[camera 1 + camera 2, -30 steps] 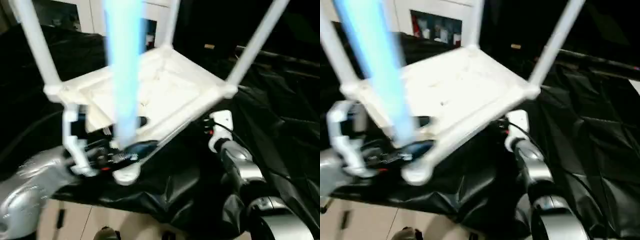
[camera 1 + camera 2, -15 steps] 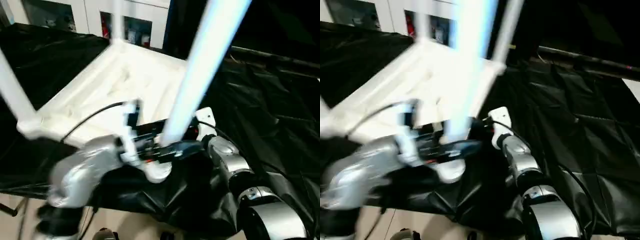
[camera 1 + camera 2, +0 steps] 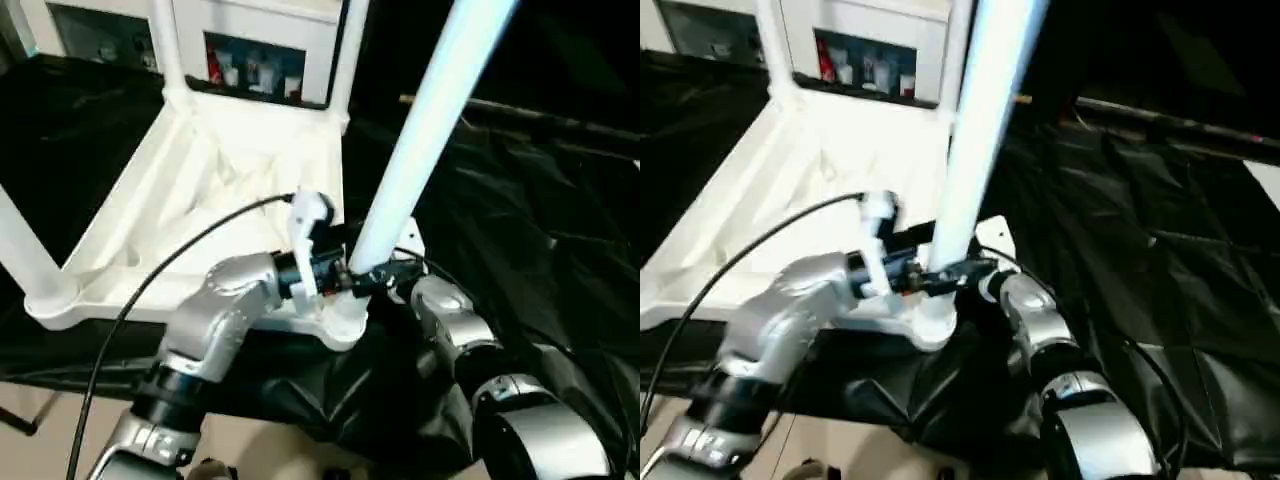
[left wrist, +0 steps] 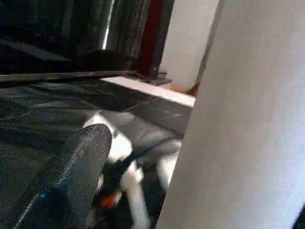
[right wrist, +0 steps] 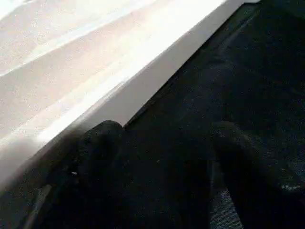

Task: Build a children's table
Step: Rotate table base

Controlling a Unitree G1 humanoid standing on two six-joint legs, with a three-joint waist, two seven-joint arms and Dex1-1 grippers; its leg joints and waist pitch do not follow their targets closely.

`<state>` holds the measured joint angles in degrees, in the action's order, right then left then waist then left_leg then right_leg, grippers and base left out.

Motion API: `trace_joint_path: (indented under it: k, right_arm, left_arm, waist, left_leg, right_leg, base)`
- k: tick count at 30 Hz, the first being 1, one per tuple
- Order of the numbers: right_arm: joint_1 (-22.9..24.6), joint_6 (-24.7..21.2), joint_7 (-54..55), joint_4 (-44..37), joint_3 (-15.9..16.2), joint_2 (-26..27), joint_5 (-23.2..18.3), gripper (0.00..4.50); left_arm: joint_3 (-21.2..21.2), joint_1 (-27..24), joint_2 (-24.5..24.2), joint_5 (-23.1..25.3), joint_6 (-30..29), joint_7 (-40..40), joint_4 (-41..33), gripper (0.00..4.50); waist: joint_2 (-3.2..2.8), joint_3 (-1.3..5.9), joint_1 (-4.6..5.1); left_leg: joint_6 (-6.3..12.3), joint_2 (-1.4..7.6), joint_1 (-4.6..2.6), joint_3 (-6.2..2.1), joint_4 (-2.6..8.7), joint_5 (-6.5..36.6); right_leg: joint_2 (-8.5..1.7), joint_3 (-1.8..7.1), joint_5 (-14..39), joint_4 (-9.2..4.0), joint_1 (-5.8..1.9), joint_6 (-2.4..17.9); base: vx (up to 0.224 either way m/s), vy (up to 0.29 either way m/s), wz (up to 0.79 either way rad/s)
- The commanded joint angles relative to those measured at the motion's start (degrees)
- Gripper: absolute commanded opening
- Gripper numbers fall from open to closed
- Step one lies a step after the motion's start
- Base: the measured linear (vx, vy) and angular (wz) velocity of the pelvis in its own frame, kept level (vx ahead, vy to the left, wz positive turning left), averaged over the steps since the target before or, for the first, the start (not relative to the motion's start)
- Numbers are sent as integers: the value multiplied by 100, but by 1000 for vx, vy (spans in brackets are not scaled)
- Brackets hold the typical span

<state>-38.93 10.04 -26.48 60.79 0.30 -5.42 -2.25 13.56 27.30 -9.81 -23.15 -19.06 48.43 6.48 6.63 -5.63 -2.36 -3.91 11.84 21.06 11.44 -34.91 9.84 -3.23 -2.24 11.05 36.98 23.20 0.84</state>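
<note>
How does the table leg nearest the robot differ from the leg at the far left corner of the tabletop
The nearest leg leans to the right; the far left leg stands about upright. The nearest leg looks thicker and bluish; the far left leg looks thin and white. The left gripper is at the nearest leg's base; nothing touches the far left leg. Both rise from corner sockets of the tabletop.

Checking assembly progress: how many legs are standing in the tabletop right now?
4: near leg at the front corner by the left tool, one at left, two at the far corners.
</note>
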Motion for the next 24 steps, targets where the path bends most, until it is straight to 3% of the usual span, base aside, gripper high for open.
trace_joint_path:
  k: [1,5,7,8,11,12,13,14,16,17,19,21,22,24]
  right_arm:
    - [-22,-14,-167,-165,-158,-233,-129,344]
    - [232,-184,-703,-770,-268,-556,-367,344]
    - [301,-218,-804,-925,-281,-648,-399,344]
    - [308,-222,-813,-942,-282,-659,-402,344]
    - [534,-325,-1148,-1344,-266,-940,-450,344]
    - [647,-380,-1303,-1503,-209,-1059,-413,344]
    - [696,-408,-1359,-1567,-178,-1106,-389,344]
    - [780,-463,-1448,-1706,-116,-1176,-357,344]
    - [950,-637,-1684,-2019,17,-1316,-324,344]
    - [950,-637,-1684,-2019,17,-1316,-324,344]
    - [1271,-934,-2231,-2602,335,-1642,-213,344]
    - [1391,-1058,-2388,-2826,441,-1782,-166,344]
    - [1514,-1166,-2579,-3069,522,-1967,-139,344]
    - [1607,-1247,-2768,-3282,553,-2104,-185,344]
  left_arm:
    - [-25,2,-111,173,143,65,101,448]
    - [-65,-244,-488,60,155,555,-214,448]
    - [-25,-314,-659,68,152,747,-262,448]
    - [-19,-322,-680,70,151,769,-267,448]
    - [97,-484,-1154,164,247,1245,-236,448]
    - [114,-497,-1340,251,274,1348,-123,448]
    - [121,-495,-1411,306,299,1370,-66,448]
    - [135,-490,-1504,368,324,1422,-12,448]
    - [147,-458,-1659,415,313,1563,99,448]
    - [147,-458,-1659,415,313,1563,99,448]
    - [205,-296,-1902,650,484,1739,487,431]
    - [251,-220,-1981,753,556,1805,641,409]
    - [342,-110,-2068,921,641,1853,839,402]
    - [425,-18,-2098,1109,769,1809,1045,385]
  waist:
    - [-83,525,-39]
    - [-147,531,-38]
    - [-133,531,-27]
    - [-178,536,-45]
    - [-210,530,-60]
    - [-310,536,-80]
    - [-253,535,-66]
    - [-252,536,-77]
    - [-346,532,-108]
    - [-326,531,-105]
    - [-373,533,-110]
    - [-357,545,-107]
    - [-415,532,-119]
    - [-395,541,-113]
  left_leg:
    - [-97,163,-81,-79,372,1115]
    - [-88,150,-70,-85,368,1180]
    - [-62,149,-72,-76,369,1160]
    - [-74,140,-78,-86,369,1148]
    - [-91,151,-91,-89,388,1244]
    - [-126,147,-108,-97,393,1273]
    - [-124,144,-102,-86,393,1318]
    - [-121,139,-108,-84,396,1342]
    - [-142,131,-114,-93,398,1461]
    - [-144,130,-108,-92,402,1474]
    - [-136,133,-121,-105,406,1577]
    - [-125,124,-115,-108,405,1582]
    - [-124,123,-129,-115,416,1638]
    - [-107,119,-99,-125,407,1604]
  right_leg:
    - [-414,259,1049,-442,-267,1067]
    - [-405,265,1066,-448,-282,1065]
    - [-382,261,1006,-448,-269,1089]
    - [-383,255,1018,-442,-271,1095]
    - [-377,254,1067,-455,-256,1140]
    - [-370,252,1013,-449,-256,1155]
    - [-357,252,995,-456,-254,1178]
    - [-352,250,1038,-466,-258,1176]
    - [-376,261,1278,-489,-262,1146]
    - [-367,257,1317,-511,-268,1123]
    - [-363,260,1431,-526,-259,1065]
    - [-364,257,1496,-528,-264,1029]
    - [-356,250,1602,-565,-253,1006]
    - [-373,253,1597,-542,-282,1038]
  base:
    - [0,0,0]
    - [0,0,0]
    - [0,0,0]
    - [0,0,0]
    - [0,0,0]
    - [0,0,0]
    - [0,0,0]
    - [0,0,0]
    - [0,0,0]
    - [0,0,0]
    - [0,0,0]
    - [0,0,0]
    - [0,0,0]
    - [0,0,0]
